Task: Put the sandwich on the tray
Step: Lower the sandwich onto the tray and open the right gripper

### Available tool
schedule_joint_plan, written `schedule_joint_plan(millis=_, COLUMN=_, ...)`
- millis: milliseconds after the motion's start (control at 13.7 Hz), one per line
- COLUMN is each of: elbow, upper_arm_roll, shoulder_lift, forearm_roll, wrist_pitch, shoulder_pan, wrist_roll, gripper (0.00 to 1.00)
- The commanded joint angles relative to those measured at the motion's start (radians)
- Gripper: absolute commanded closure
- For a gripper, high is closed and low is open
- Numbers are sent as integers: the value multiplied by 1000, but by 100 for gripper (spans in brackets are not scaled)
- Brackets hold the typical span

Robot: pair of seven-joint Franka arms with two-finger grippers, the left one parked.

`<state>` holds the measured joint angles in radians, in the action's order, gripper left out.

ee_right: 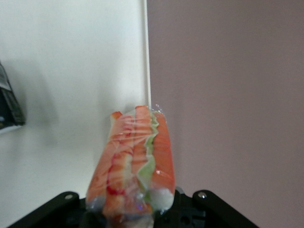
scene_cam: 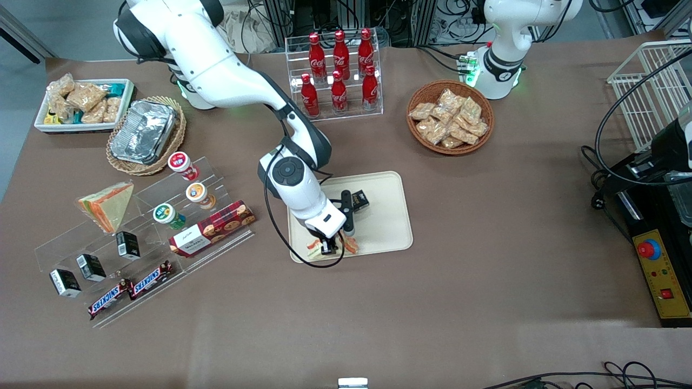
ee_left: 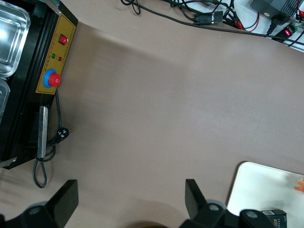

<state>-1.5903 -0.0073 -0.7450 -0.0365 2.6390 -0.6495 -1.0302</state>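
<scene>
The cream-beige tray (scene_cam: pixel 381 216) lies mid-table. My right gripper (scene_cam: pixel 330 246) is low over the tray's edge nearest the front camera and is shut on the clear-wrapped sandwich (scene_cam: pixel 351 246). In the right wrist view the sandwich (ee_right: pixel 135 152) stands out from the gripper (ee_right: pixel 133 213), showing white bread with red-orange and green filling. It hangs over the tray (ee_right: pixel 71 61) right at its rim, with brown table beside it. I cannot tell if it touches the tray. The tray's corner (ee_left: pixel 266 185) also shows in the left wrist view.
A small black box (scene_cam: pixel 358 199) lies on the tray, farther from the front camera than the gripper. Toward the working arm's end are an acrylic stand with a yellowish triangular sandwich (scene_cam: pixel 108 204), a cookie box (scene_cam: pixel 212 228) and a foil tray (scene_cam: pixel 143 131). A cola rack (scene_cam: pixel 338 73) and a snack basket (scene_cam: pixel 450 116) stand farther back.
</scene>
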Motion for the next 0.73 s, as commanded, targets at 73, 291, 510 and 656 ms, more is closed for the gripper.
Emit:
schedule_joint_plan(millis=73, elbow=24, upper_arm_roll=0, shoulder_lift=-28, forearm_roll=-2, wrist_pitch=36, shoulder_pan=-10, wrist_roll=-13, gripper=100)
schedule_joint_plan(millis=291, elbow=24, upper_arm_roll=1, shoulder_lift=-30, forearm_roll=-5, wrist_pitch=38, shoulder_pan=-10, wrist_roll=5, gripper=95)
schedule_joint_plan(millis=510, elbow=24, upper_arm_roll=3, shoulder_lift=-27, forearm_roll=-5, wrist_pitch=38, shoulder_pan=-12, wrist_roll=29, gripper=1)
schedule_joint_plan(millis=656, elbow=24, upper_arm_roll=3, shoulder_lift=-27, forearm_roll=-6, wrist_pitch=38, shoulder_pan=-12, wrist_roll=30, gripper=1)
